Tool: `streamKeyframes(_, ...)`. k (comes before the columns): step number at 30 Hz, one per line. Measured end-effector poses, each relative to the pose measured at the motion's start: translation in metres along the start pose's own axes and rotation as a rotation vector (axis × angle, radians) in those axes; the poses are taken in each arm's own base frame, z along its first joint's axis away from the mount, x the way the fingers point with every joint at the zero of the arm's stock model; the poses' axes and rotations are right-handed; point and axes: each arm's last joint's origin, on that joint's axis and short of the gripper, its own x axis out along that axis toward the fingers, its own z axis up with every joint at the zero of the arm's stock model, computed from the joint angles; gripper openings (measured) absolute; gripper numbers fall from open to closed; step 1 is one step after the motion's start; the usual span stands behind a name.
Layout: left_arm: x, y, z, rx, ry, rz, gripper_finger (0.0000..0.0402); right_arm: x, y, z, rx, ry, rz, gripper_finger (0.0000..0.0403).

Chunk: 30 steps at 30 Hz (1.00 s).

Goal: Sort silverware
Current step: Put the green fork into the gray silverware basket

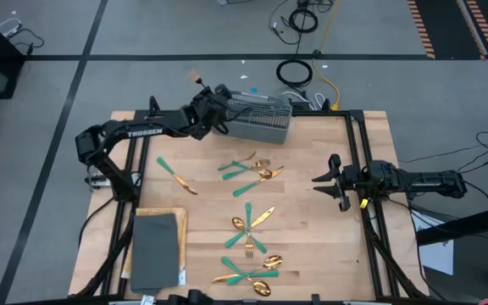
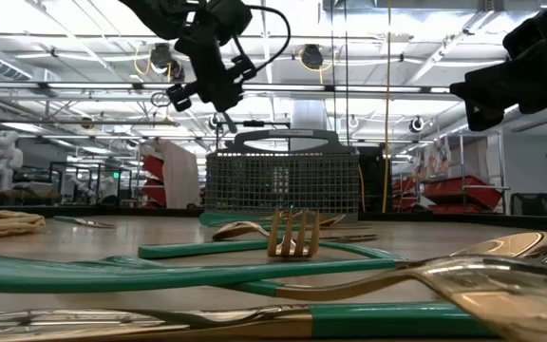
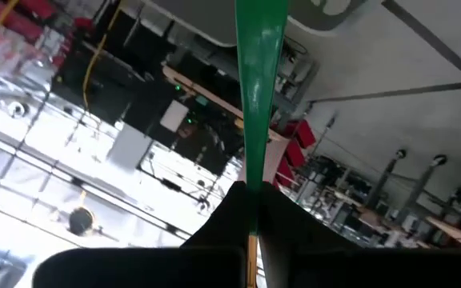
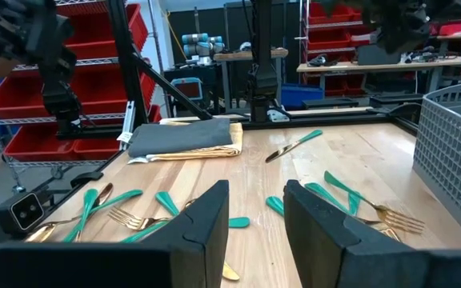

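Left end effector (image 3: 250, 210) clamped on slim teal-handled utensil (image 3: 256, 96), raised beside grey wire-mesh basket (image 1: 259, 120)
Right end effector (image 4: 256, 210) fingers apart, empty, hovering beyond scattered gold-and-teal silverware (image 1: 251, 220) on wooden desk (image 1: 312, 229)

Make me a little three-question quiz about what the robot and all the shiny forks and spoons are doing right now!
1. True or false: the left hand is shut on a piece of silverware with a green handle.
2. Where is the right hand? A) inside the basket B) at the table's right side, holding nothing C) on the folded cloth
3. Fill in: the lone knife lies between the grey mesh ______ and the folded cloth.

Key: 1 true; 2 B; 3 basket.
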Motion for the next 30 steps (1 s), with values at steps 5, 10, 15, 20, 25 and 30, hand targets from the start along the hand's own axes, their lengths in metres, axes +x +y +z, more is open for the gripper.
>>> streamKeyframes(5, 0.017, -0.012, 0.006, 0.025, 0.002, -0.047, 0.0010, 0.000, 0.000, 0.000, -0.001, 0.000, 0.000, 0.0110)
streamKeyframes(10, 0.029, -0.025, 0.016, 0.050, -0.005, -0.067, 0.0010, 0.000, 0.000, 0.000, -0.004, 0.000, -0.001, 0.0110)
streamKeyframes(15, 0.031, -0.035, 0.027, 0.089, -0.044, -0.073, 0.0010, 0.000, 0.000, 0.000, -0.019, 0.000, 0.000, 0.0110)
streamKeyframes(20, 0.029, -0.042, 0.034, 0.118, -0.073, -0.071, 0.0010, 0.000, 0.000, 0.000, -0.020, 0.000, -0.001, 0.0110)
streamKeyframes(25, 0.029, -0.042, 0.035, 0.114, -0.082, -0.067, 0.0036, 0.000, 0.000, 0.000, -0.018, 0.000, -0.001, 0.0110)
streamKeyframes(30, 0.029, -0.041, 0.036, 0.083, -0.128, -0.045, 0.0064, 0.000, 0.000, 0.000, -0.015, 0.000, -0.001, 0.0110)
